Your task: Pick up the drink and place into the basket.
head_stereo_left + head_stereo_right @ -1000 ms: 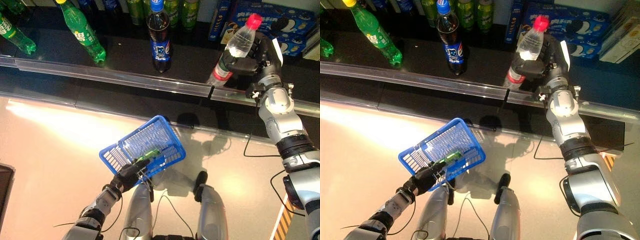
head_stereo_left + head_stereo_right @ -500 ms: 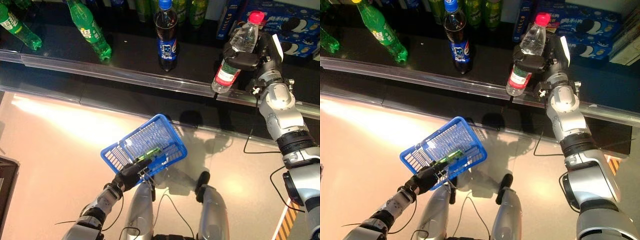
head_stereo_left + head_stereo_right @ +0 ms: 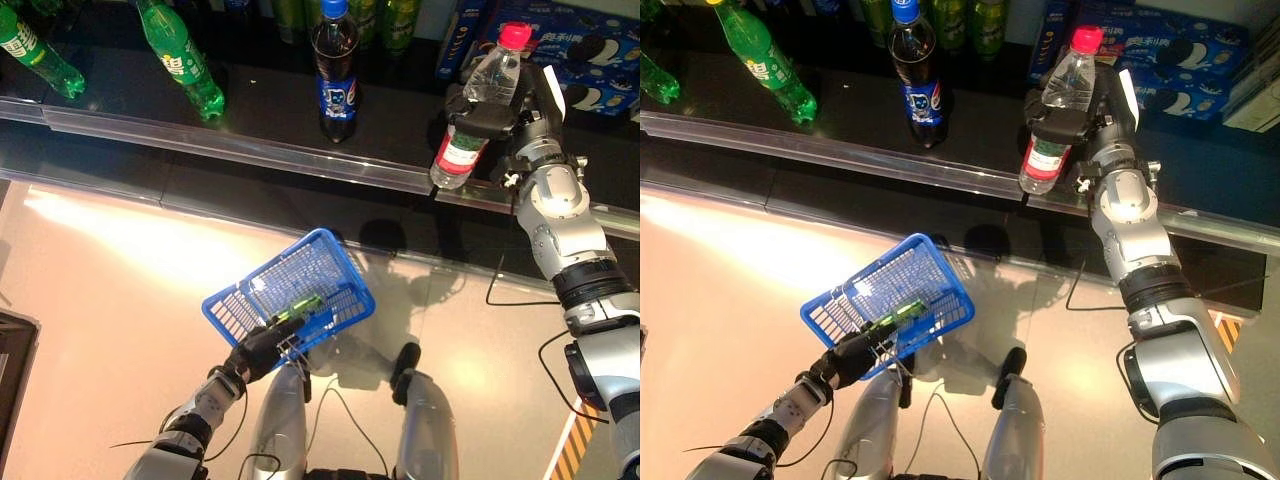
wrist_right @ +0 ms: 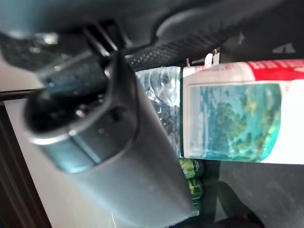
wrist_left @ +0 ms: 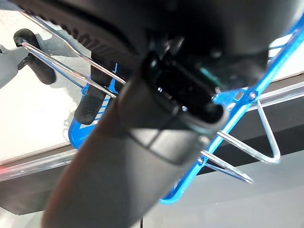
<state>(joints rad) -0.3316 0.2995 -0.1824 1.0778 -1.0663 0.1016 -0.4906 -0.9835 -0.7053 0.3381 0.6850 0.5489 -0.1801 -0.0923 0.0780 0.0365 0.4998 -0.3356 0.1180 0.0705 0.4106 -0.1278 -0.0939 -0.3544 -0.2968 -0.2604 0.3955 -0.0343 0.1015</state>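
My right hand [image 3: 520, 105] is shut on a clear water bottle [image 3: 478, 100] with a red cap and a red and green label. It holds the bottle tilted above the shelf's front rail [image 3: 300, 160]. The bottle's label shows close in the right wrist view [image 4: 237, 114], with the hand [image 4: 118, 156] curled round it. My left hand [image 3: 262, 350] is shut on the wire handles [image 5: 242, 152] of the blue basket [image 3: 290, 295], which hangs off the floor at the lower left. The basket rim shows in the left wrist view [image 5: 237, 102]. A small green item [image 3: 300, 305] lies in the basket.
On the dark shelf stand a dark cola bottle [image 3: 335, 65], green soda bottles [image 3: 180, 60] at the left, and more drinks at the back. Blue biscuit boxes [image 3: 590, 60] stand at the right. The beige floor [image 3: 120, 290] lies below.
My right hand has brought the water bottle a little nearer the rail, more upright than one second ago. The camera view has shifted slightly. The basket has stayed where it was.
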